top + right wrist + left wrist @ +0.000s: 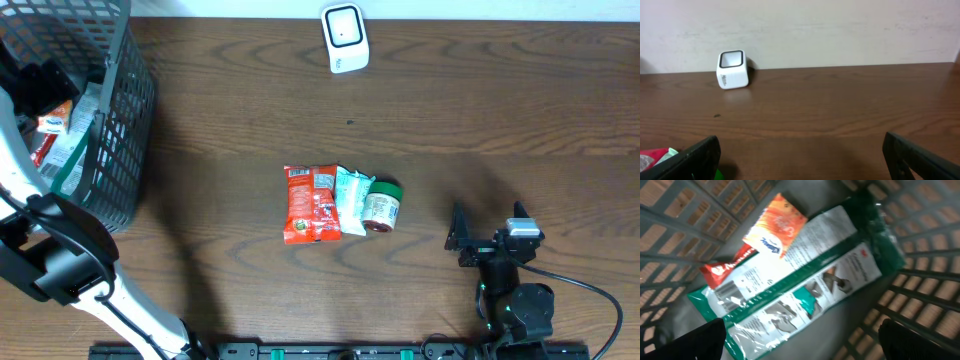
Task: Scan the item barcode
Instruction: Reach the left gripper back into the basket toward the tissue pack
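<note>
Here's the dark brown wood-grain table [480, 110], white plastic scanner box [345, 38], red-orange foil snack packet [310, 205], grey mesh basket [130, 110].

- Orange packet [775, 225], in the basket: a blue-and-white logo and pale script lettering; the rest is blurred.
- Red packet [727, 267] beneath it: white lettering, not legible.
- Green-and-white package [805, 290]: blocks of fine print beside pictures, too blurred to read.
- White scanner [732, 69]: small dark mark on the front face, too small to read.
- Red snack bag [310, 203] and jar [382, 207] on the table: printed labels, illegible from overhead.
</note>
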Robot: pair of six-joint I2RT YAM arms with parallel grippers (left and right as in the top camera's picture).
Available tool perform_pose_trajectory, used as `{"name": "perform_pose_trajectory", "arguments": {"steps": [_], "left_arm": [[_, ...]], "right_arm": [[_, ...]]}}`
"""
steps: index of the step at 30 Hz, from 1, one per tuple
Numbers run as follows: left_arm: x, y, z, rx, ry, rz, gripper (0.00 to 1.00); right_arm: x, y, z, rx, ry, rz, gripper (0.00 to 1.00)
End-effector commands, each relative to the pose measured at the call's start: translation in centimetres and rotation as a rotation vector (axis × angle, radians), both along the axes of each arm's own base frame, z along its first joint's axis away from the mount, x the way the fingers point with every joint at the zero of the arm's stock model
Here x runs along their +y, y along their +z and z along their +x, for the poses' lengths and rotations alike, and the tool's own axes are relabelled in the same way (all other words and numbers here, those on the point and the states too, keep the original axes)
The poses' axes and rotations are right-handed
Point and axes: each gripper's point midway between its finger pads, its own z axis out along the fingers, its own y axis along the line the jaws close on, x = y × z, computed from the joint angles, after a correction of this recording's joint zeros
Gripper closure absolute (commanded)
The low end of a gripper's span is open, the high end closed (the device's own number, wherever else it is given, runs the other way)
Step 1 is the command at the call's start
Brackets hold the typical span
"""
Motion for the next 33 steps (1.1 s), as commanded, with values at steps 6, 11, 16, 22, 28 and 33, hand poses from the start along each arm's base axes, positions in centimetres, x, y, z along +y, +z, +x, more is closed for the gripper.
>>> {"name": "perform_pose_trajectory", "arguments": {"steps": [6, 11, 16, 22, 28, 33], "left_arm": [[1.8, -3.0, 1.1, 0.045, -0.069, 0.067, 0.13], [3.3, -5.1, 1.8, 0.082, -0.087, 0.125, 0.22], [4.3, -6.4, 2.6, 0.082, -0.082, 0.154, 0.22], [4.8, -9.1, 3.4, 0.096, -0.083, 0.145, 0.22], [5.2, -11.3, 3.9, 0.108, -0.086, 0.138, 0.21], [5.5, -12.0, 4.2, 0.107, -0.096, 0.145, 0.21]], "right_arm": [[-0.5, 0.0, 0.0, -0.001, -0.023, -0.005, 0.01], [-0.5, 0.0, 0.0, -0.001, -0.023, -0.005, 0.01], [-0.5, 0.0, 0.0, -0.001, -0.023, -0.005, 0.01], [-0.5, 0.0, 0.0, -0.001, -0.023, -0.005, 0.01], [-0.5, 0.0, 0.0, -0.001, -0.023, -0.005, 0.01], [-0.5, 0.0, 0.0, 0.000, -0.023, -0.005, 0.01]]}}
